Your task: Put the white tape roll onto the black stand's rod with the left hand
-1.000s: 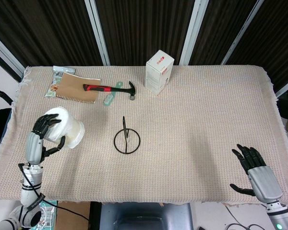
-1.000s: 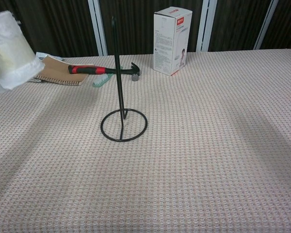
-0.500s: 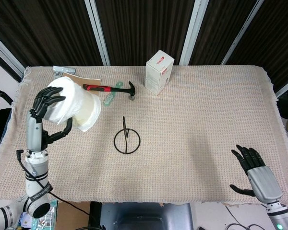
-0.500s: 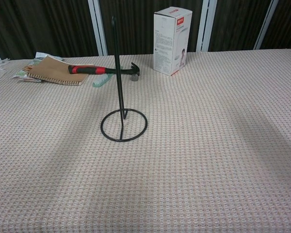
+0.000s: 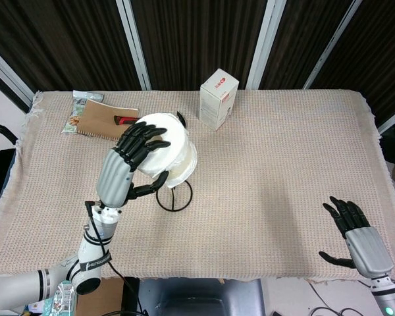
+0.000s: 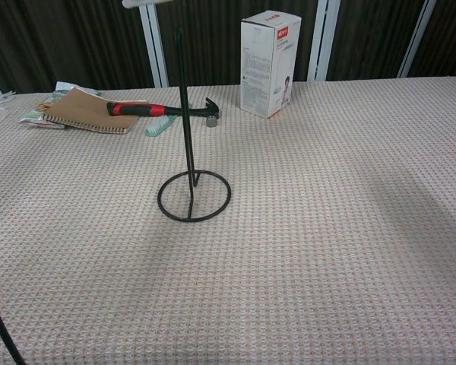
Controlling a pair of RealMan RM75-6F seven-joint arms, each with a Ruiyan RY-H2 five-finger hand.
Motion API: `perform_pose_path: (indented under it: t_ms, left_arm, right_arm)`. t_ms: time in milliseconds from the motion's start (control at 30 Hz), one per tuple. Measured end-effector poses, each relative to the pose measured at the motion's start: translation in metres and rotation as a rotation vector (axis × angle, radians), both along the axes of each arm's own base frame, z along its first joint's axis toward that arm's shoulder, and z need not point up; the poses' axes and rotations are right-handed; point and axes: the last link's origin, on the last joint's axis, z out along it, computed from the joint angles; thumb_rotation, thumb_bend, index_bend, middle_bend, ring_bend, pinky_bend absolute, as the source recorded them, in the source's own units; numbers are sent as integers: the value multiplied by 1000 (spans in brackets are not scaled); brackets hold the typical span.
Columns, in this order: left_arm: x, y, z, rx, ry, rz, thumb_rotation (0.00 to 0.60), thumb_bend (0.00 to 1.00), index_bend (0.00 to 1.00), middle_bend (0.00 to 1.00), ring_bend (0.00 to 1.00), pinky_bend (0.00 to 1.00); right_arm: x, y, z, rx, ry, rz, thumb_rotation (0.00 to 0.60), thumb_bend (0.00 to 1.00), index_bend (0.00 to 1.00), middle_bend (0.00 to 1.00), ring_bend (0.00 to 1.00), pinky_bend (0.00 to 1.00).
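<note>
My left hand (image 5: pixel 133 160) grips the white tape roll (image 5: pixel 173 153) and holds it high in the air, right over the black stand (image 5: pixel 174 195). In the head view the roll covers the rod; only the ring base shows below it. In the chest view the stand's rod (image 6: pixel 184 114) rises upright from its ring base (image 6: pixel 194 195), and only the roll's lower edge (image 6: pixel 146 3) shows at the top of the frame, just above the rod's tip. My right hand (image 5: pixel 357 232) hovers open near the table's front right corner, holding nothing.
A white carton (image 5: pixel 218 99) stands at the back centre. A red-handled hammer (image 6: pixel 161 109), a green brush (image 6: pixel 162 124) and a brown notebook (image 5: pixel 100 119) on a packet lie at the back left. The beige cloth (image 5: pixel 283 164) covers the table.
My left hand has carried the tape roll up and to the right, from the table's left side to above the stand. The right hand has barely moved.
</note>
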Motion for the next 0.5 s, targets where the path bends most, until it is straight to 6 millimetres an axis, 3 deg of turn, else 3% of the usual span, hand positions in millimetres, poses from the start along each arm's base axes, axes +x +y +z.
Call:
perform_pose_path:
  t_ms: [233, 500]
  left_arm:
    - [6, 7, -21, 20, 84, 0, 600, 806, 650, 702, 687, 973]
    - [3, 10, -24, 2, 87, 23, 600, 807, 650, 701, 687, 973]
  right_arm:
    - [-1, 1, 7, -12, -14, -4, 600, 0, 0, 0, 0, 0]
    - [-2, 1, 10, -20, -21, -6, 600, 0, 0, 0, 0, 0]
